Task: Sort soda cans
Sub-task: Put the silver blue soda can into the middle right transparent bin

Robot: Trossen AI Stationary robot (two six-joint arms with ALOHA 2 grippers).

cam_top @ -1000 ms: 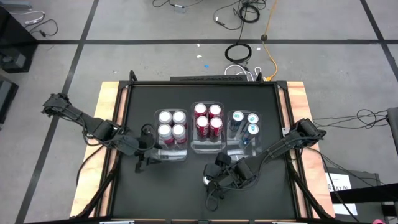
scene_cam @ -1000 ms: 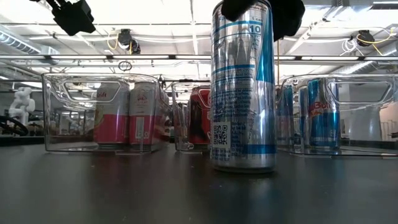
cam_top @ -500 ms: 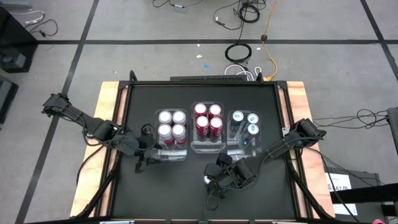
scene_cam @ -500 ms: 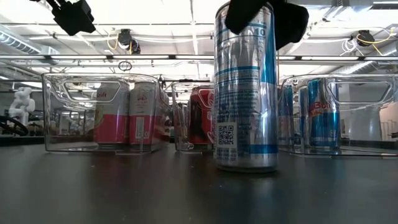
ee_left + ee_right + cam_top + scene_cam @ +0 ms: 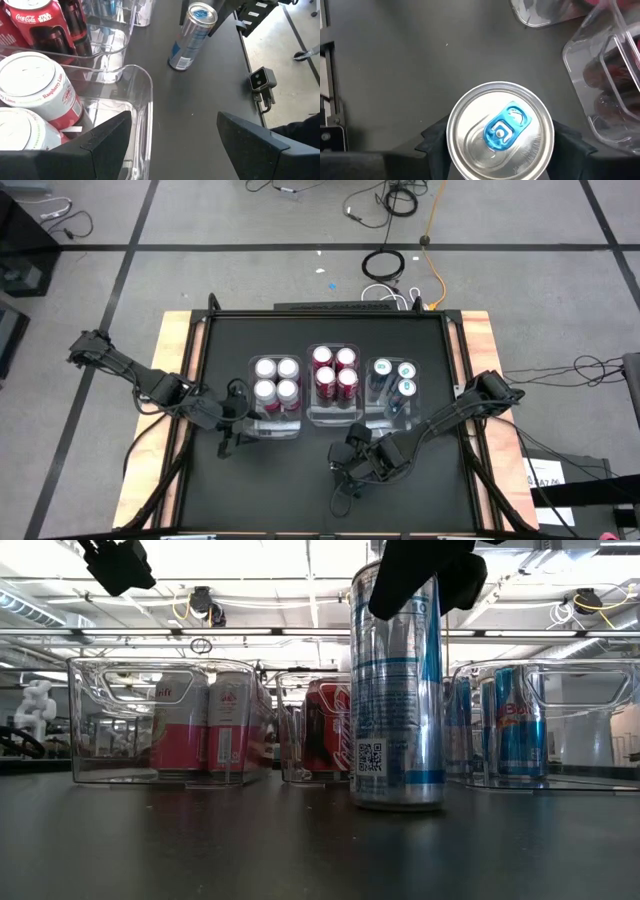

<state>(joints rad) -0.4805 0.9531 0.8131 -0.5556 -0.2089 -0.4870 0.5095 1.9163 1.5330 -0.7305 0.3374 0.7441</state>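
From above, 3 clear bins [image 5: 331, 418] sat side by side mid-table: 4 white cans [image 5: 276, 379], 4 red cans [image 5: 334, 371] and 3 blue-topped cans [image 5: 394, 375]. The right gripper [image 5: 343, 465] hung over a lone can on bare table in front of the bins; the left gripper [image 5: 232, 432] waited beside the white bin's front corner.

At table level, the tall silver-and-blue can [image 5: 397, 700] stood upright on the tabletop, the right gripper [image 5: 425, 575] straddling its rim.

From the left wrist, wide-spread fingers [image 5: 107, 137] faced the white bin; the loose can [image 5: 192, 35] stood well apart from every bin.

From the right wrist, the can top [image 5: 500, 130] filled the gap between dark pads [image 5: 436, 140]; whether they pinched it, I cannot tell.

The can looked rigid but smooth and slippery, likely top-heavy if nudged, so an upper-wall grip suits. The blue bin's front space looked free, though its wall must be cleared.
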